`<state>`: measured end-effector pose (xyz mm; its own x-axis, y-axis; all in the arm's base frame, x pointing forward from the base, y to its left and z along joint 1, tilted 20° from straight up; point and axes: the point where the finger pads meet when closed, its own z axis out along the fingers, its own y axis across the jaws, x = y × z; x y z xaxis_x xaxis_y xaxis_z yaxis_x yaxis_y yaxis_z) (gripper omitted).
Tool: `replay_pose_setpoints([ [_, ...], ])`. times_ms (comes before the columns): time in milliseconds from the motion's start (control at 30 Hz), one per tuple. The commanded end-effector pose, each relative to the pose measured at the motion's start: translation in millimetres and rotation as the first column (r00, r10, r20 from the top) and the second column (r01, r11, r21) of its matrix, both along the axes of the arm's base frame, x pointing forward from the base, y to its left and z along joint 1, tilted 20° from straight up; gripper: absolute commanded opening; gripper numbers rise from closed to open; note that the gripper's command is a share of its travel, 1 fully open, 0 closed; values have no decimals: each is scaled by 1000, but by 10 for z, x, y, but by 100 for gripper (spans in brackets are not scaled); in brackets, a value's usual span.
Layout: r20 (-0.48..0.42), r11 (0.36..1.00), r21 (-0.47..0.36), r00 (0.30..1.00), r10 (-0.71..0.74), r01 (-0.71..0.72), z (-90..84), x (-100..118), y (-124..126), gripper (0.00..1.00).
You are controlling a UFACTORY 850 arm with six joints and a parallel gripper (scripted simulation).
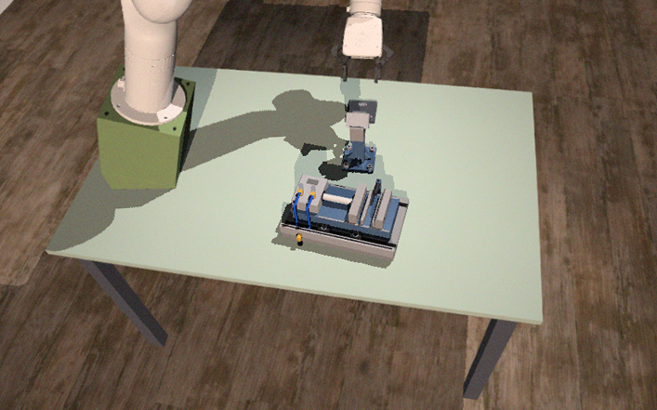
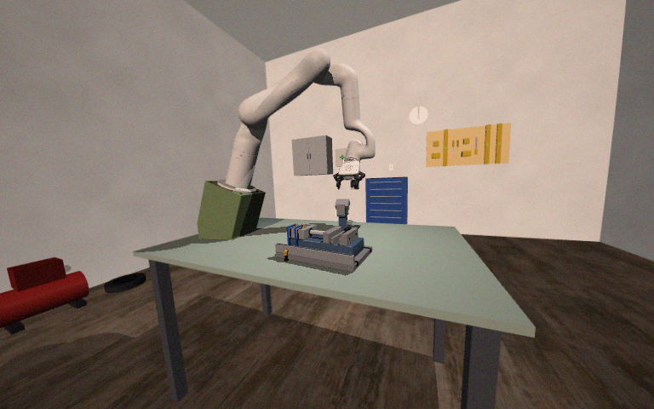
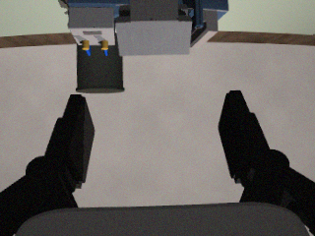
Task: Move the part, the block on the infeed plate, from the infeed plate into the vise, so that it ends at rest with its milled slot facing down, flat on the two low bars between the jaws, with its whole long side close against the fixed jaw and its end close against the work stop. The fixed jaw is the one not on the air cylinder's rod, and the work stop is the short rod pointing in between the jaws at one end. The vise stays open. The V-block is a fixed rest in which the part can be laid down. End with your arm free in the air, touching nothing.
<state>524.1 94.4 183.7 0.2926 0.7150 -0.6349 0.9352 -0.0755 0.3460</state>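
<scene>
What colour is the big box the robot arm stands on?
Green. The pedestal shows best in the top view.

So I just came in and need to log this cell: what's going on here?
A single white robot arm is working over a table that carries a vise and a V-block stand. The grey block sits upright on the V-block stand, not yet in the vise. The gripper hangs open and empty in the air above the block, touching nothing. The vise jaws stand open with nothing between them.
</scene>
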Motion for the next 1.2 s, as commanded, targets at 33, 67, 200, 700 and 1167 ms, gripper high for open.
replay_pose_setpoints([
  [33, 2, 1000, 1, 1000, 0, 0, 54, -8, 49, 89],
  [67, 2, 1000, 1, 1000, 0, 0, 62, -11, 58, 89],
  [200, 2, 1000, 1, 1000, 0, 0, 94, -20, 90, 89],
  [700, 2, 1000, 1, 1000, 0, 0, 192, -49, 189, 89],
  [1167, 2, 1000, 1, 1000, 0, 0, 270, -71, 267, 89],
])
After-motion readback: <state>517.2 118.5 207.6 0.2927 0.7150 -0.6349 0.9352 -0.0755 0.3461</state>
